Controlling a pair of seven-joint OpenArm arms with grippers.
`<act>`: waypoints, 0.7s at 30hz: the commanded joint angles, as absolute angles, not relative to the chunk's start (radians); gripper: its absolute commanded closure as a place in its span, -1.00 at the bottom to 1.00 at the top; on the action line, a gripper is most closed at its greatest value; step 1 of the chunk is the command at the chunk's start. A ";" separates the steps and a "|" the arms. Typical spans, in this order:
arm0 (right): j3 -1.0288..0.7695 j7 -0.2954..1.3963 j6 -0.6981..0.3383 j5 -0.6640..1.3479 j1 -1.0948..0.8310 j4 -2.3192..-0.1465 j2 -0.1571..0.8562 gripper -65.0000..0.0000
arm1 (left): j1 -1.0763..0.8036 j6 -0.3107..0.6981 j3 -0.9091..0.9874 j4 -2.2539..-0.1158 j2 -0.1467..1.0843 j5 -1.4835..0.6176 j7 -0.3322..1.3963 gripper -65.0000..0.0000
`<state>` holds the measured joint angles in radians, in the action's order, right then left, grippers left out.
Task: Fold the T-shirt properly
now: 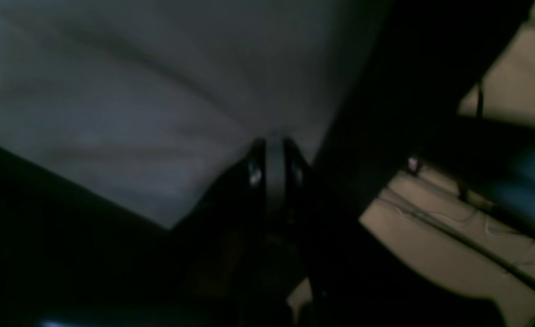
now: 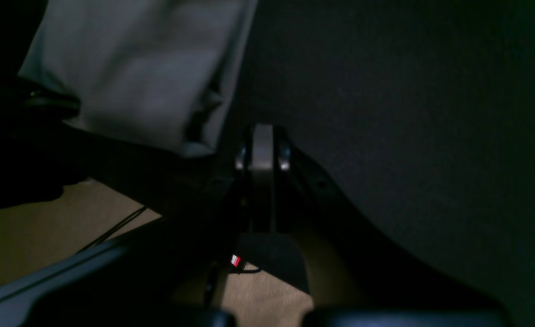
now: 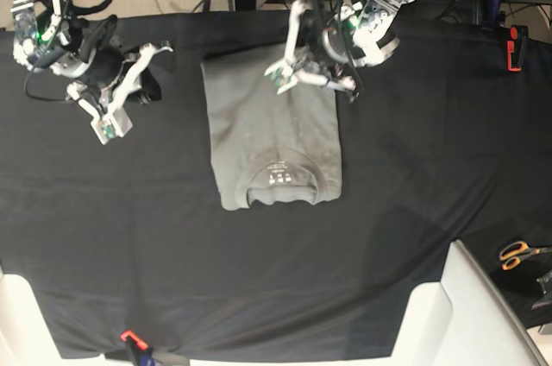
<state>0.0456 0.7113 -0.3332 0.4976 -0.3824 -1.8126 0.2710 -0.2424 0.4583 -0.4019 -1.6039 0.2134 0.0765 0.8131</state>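
Our left pincer is pressed together over the T-shirt at upper centre; our right pincer, upper left, likewise. The white neck label is unreadable.

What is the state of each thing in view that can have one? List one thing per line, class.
T-shirt: folded into a narrow rectangle, flat on the cloth, collar toward the near edge.
Left gripper: shut, at the shirt's far edge.
Right gripper: shut, holds nothing, off to the side of the shirt.
Scissors: closed, lying flat.
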 commanded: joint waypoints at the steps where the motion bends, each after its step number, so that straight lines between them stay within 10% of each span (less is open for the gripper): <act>1: 0.041 0.693 -0.338 0.513 -0.375 -1.830 0.278 0.96 | -0.240 0.455 -0.401 -1.603 0.217 0.093 0.829 1.00; 21: 0.414 0.691 -0.346 0.400 -0.252 -1.830 0.292 0.96 | -0.483 0.455 0.194 -1.778 0.300 0.099 0.828 1.00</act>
<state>0.4213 0.7139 -0.3393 0.3832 -0.2611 -1.8156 0.2905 -0.4820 0.4568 0.1970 -1.7634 0.2893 0.0975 0.8398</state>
